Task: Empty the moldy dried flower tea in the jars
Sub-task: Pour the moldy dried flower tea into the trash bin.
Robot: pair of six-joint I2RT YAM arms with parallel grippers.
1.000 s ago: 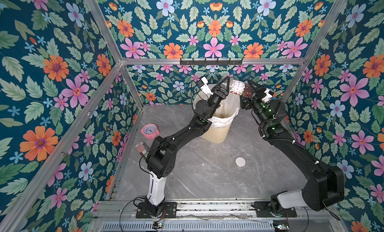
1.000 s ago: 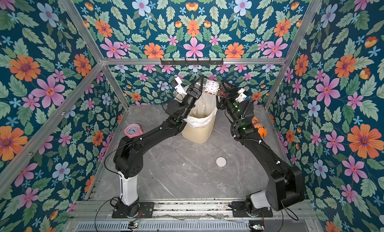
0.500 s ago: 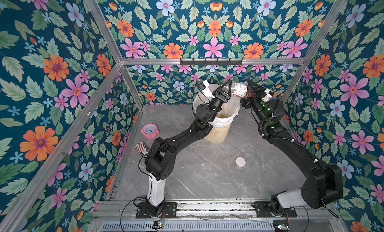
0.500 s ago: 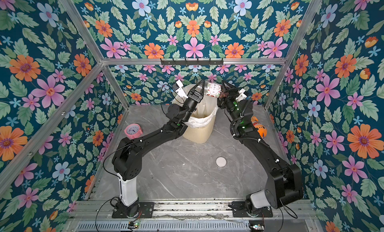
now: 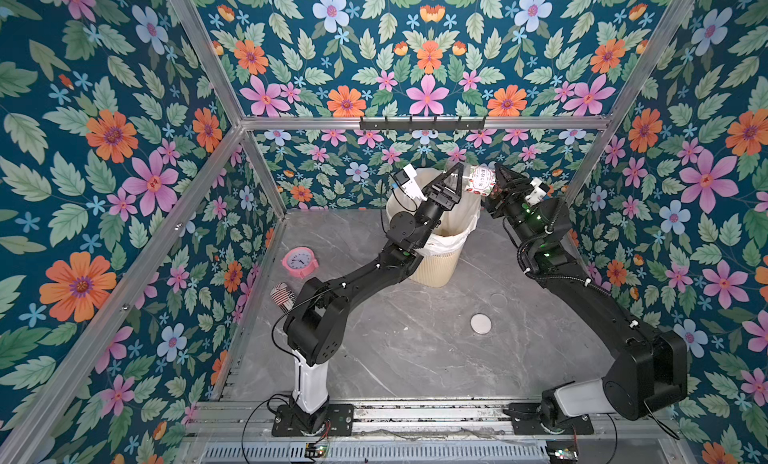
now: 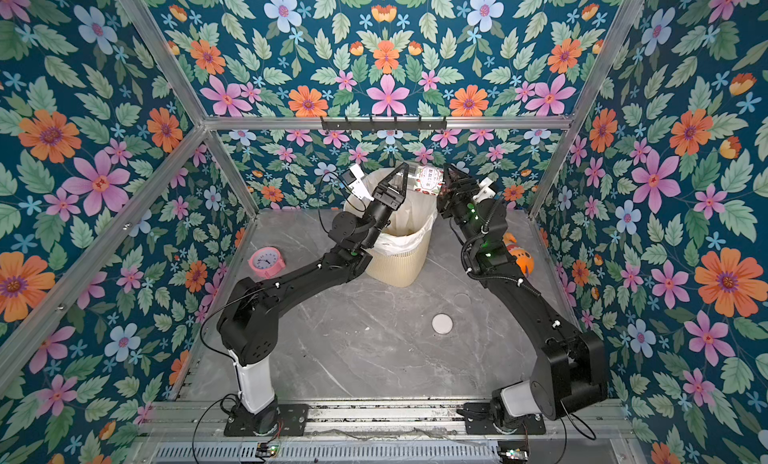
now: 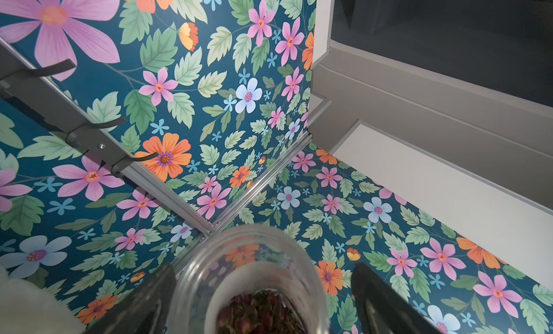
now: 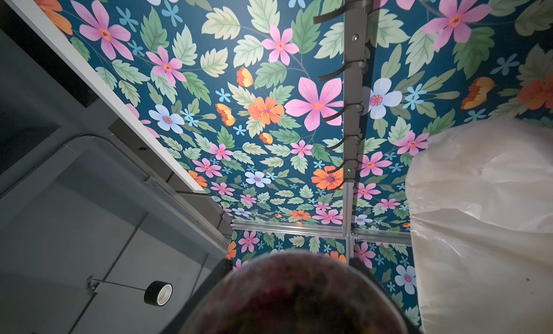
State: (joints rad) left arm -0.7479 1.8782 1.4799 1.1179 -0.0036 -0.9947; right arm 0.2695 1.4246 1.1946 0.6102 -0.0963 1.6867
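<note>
the grey marble surface (image 5: 415, 358) fills the lower centre in both top views. a beige bin (image 5: 436, 270) with a white liner stands at upper centre. above its rim the labelled jar (image 5: 478, 181) lies on its side in the air. the right claw (image 5: 496, 183) is clamped on its dark, filled end. the left claw (image 7: 263, 266) stands spread wide around its clear end, not pinching it. moldy dried flower tea (image 7: 260, 311) sits inside. a white lid (image 5: 481, 323) lies on the surface, right of centre.
</note>
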